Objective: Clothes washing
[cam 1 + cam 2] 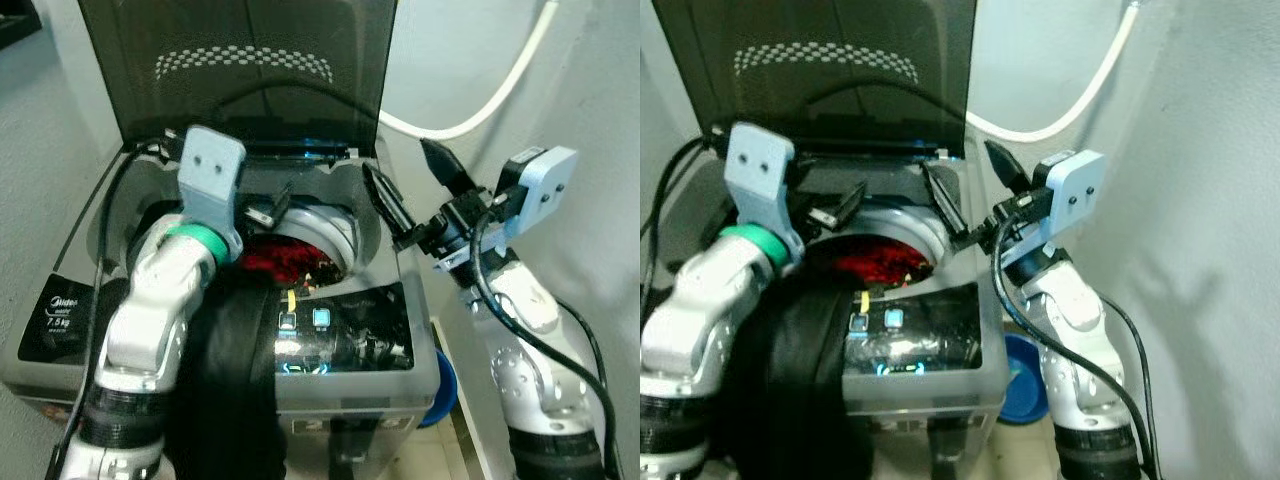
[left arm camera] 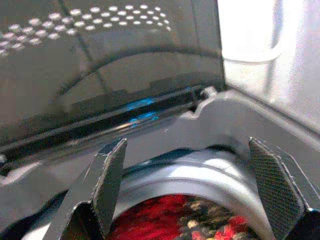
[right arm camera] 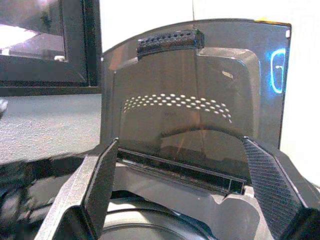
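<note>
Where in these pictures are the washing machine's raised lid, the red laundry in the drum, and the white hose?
lid (image 1: pixel 240 70), left eye view, middle of the dark panel
red laundry (image 1: pixel 283 260), left eye view, top of the pile
white hose (image 1: pixel 480 110), left eye view, mid-curve

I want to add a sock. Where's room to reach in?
Bare gap: the drum mouth's rim between the left claw and right claw, under the raised lid. Crowded: red clothes fill the drum, and black cloth drapes the front by the panel.
</note>
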You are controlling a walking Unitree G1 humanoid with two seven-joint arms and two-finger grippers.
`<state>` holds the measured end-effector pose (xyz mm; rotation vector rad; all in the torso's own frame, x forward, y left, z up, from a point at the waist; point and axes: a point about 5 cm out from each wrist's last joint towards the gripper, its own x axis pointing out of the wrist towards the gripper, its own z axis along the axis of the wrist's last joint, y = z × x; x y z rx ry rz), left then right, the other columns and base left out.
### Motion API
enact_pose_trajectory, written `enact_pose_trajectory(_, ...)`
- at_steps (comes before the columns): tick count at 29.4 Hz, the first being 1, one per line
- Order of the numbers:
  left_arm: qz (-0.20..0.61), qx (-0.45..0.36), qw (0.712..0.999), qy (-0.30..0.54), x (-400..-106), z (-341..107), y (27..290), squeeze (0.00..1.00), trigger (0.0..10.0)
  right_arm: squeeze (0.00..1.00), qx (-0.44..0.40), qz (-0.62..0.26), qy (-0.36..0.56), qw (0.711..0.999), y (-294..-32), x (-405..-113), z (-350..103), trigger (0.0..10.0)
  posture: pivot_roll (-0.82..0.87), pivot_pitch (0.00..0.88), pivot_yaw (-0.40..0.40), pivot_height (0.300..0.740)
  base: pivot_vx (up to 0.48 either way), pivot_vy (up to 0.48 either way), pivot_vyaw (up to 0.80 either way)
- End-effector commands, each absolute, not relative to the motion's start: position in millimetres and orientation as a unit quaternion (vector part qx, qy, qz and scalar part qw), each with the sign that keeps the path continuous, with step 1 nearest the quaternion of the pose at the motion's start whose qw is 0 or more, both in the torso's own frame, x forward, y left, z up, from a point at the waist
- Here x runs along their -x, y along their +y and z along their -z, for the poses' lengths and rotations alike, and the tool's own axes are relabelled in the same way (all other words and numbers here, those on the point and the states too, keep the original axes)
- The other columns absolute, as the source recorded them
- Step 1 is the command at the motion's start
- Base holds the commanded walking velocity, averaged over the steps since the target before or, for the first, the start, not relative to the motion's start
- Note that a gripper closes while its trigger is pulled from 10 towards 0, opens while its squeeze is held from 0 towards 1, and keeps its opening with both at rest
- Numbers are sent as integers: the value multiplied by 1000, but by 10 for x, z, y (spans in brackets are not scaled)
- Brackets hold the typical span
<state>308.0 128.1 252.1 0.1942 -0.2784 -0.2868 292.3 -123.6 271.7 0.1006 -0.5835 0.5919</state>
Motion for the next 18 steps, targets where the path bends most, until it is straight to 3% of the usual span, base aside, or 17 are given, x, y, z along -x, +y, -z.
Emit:
enact_pose_trajectory(1, 138, -128, 966, -175, -2916, -2515, 1205, 0, 10000, 0, -51, -291, -270, 917, -1228, -2942, -2659, 10000, 102, 54, 8, 740, 0, 0, 0)
enact_pose_trajectory(7, 137, -145, 962, -186, -2709, -2461, 1253, 0, 10000, 0, -50, -293, -256, 920, -1230, -3004, -2604, 10000, 111, 58, -5, 740, 0, 0, 0)
enact_pose_trajectory(12, 54, -122, 974, -185, -2746, -2565, 1530, 0, 10000, 0, -41, -295, -247, 922, -1213, -3095, -2578, 10000, 128, 57, -25, 740, 0, 0, 0)
enact_pose_trajectory(18, 30, -121, 978, -169, -2687, -2479, 1537, 0, 10000, 0, -39, -297, -243, 923, -1202, -3108, -2562, 10000, 128, 61, -30, 740, 0, 0, 0)
